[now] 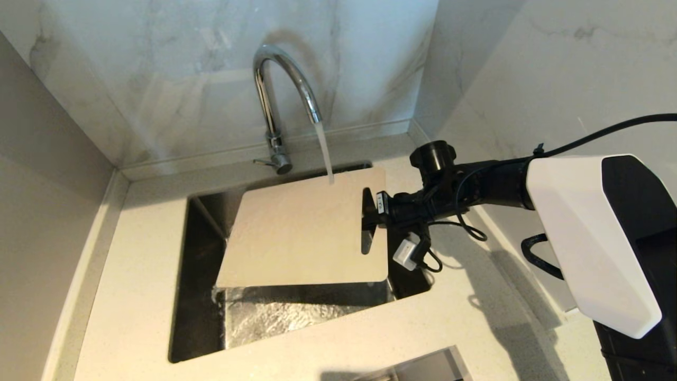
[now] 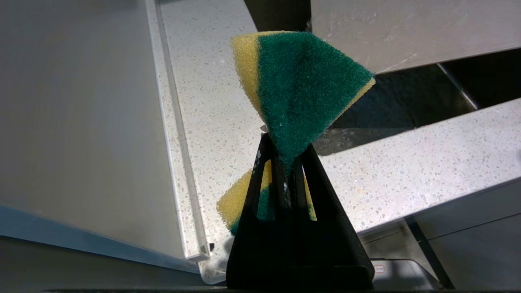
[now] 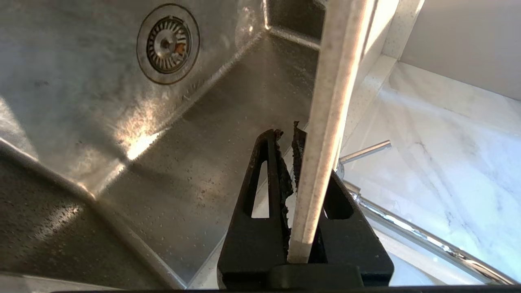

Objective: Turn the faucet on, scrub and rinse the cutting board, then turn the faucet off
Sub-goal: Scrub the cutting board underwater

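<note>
While water runs from the faucet, you can see the cutting board held over the sink, tilted so its far edge near the handle cutout meets the stream. The water lands on that far edge and wets the steel floor of the sink below the board's near edge. Your right gripper reaches in from the right and pinches the board at its short end by the cutout, fingers narrowed onto the thin plastic; in the right wrist view the board passes edge-on between the black fingers, with the drain below. The faucet's thin lever sticks out to the left at its base. Your left gripper is outside the head view; its own camera shows it clamped tight on a green and yellow sponge, hanging above the speckled counter beside the sink's edge.
</note>
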